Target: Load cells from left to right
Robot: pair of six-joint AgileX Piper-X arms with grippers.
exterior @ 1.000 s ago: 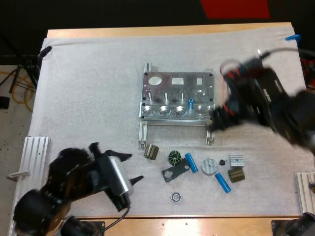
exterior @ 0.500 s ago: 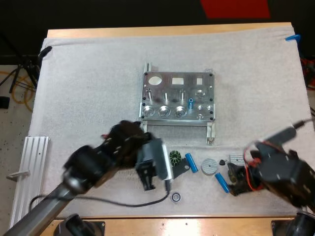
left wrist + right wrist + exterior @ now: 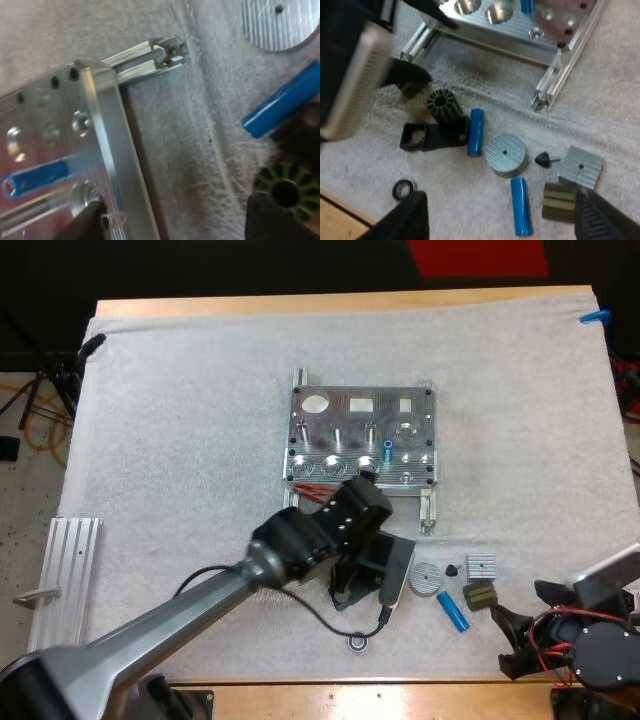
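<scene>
At frame centre, metal fixture: one blue cylinder seated, two loose cylinders apparently unloaded; left tool, right tool spread, empty.

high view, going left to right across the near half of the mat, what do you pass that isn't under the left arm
aluminium rail → small black ring → round ribbed disc → small black cone → ribbed square block → right gripper

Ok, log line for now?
left gripper open beside fixture | right gripper open near table edge | one blue cylinder in fixture
</scene>
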